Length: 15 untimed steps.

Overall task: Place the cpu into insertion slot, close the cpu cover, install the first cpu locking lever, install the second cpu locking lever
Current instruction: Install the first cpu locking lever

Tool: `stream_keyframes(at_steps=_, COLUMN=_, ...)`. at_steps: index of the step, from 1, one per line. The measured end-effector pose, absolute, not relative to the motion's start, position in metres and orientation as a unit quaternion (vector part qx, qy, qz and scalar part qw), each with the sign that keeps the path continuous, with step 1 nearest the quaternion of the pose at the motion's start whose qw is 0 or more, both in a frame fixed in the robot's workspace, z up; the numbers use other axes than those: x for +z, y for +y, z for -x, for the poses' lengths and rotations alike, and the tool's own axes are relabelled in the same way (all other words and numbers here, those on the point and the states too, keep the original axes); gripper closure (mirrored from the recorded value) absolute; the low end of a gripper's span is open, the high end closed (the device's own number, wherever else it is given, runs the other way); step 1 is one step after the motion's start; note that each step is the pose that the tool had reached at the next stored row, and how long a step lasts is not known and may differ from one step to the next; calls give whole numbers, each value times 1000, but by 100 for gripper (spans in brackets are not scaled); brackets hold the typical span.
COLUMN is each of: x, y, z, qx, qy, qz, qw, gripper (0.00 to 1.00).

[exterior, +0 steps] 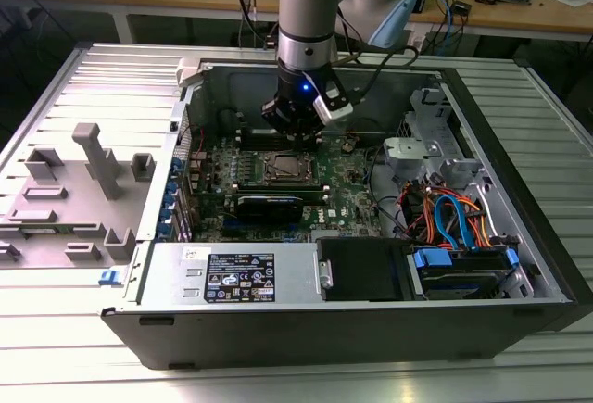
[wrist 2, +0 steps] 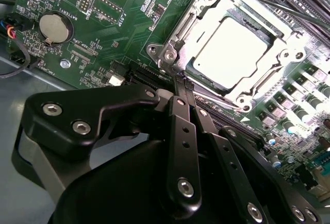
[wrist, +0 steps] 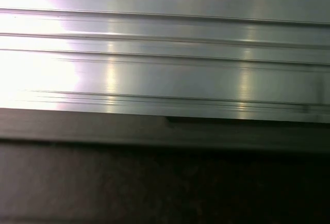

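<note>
While the cpu (wrist 2: 232, 54) is seated in the insertion slot (wrist 2: 198, 72) under the lowered cpu cover (wrist 2: 206, 15), the gripper (wrist 2: 181, 82), fingers pinched together and empty, is poised at the socket's corner, apparently for lever work.

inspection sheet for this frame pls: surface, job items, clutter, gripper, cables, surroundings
Surface: ribbed aluminium table, open PC case lying on it.
Job's things: cpu seated in the insertion slot; cpu cover down around it, framing its top.
Clutter: grey plastic fixture on the table at the exterior view's left.
Grippers: gripper just beside a corner of the socket, jaws closed together, holding nothing.
Cables: orange and blue cables bundled inside the case at the exterior view's right.
Surroundings: wooden bench behind, with wires and small parts.
</note>
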<state>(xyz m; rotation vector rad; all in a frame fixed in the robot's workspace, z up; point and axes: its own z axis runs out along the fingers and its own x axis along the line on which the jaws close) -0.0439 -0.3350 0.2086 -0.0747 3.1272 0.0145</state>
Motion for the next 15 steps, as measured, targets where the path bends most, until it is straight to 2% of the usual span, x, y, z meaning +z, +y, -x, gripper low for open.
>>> stream_keyframes(at_steps=15, x=205, y=-336, z=44, qx=-1, qy=1000, qz=24, qw=7, gripper=89)
